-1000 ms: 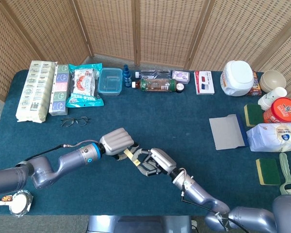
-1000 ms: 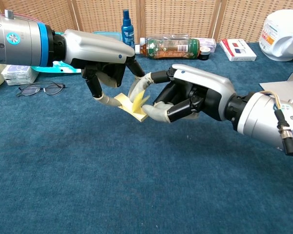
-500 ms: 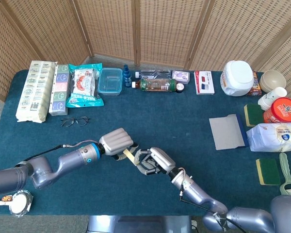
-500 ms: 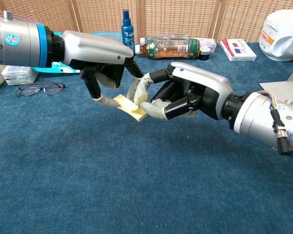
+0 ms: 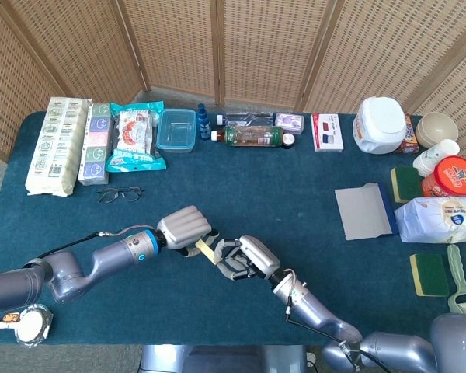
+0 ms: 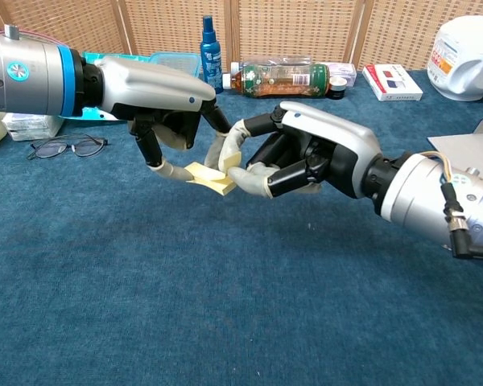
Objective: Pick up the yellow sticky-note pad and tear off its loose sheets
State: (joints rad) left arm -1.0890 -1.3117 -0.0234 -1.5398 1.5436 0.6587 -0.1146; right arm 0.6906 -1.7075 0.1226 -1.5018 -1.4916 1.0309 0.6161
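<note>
The yellow sticky-note pad [image 6: 208,178] hangs above the blue cloth, small and pale yellow, between my two hands. My left hand [image 6: 163,100] comes in from the left and holds the pad's left end in its fingertips. My right hand [image 6: 302,157] reaches in from the right and pinches the pad's lifted top sheet between thumb and a finger. From the head view the pad [image 5: 206,251] shows as a thin yellow strip between the left hand [image 5: 186,229] and the right hand [image 5: 241,257]. Both hands hide only part of the pad.
Glasses [image 5: 119,193] lie left of the hands. Along the far edge stand snack packs [image 5: 132,137], a clear box [image 5: 176,129], a blue bottle [image 5: 204,122] and a lying drink bottle [image 5: 252,136]. A grey sheet [image 5: 363,210], sponges and tubs sit at the right.
Both hands have shifted slightly left with the pad between them. The yellow sheet that stood curled up a second ago is now bent up against the right hand's fingertips.
</note>
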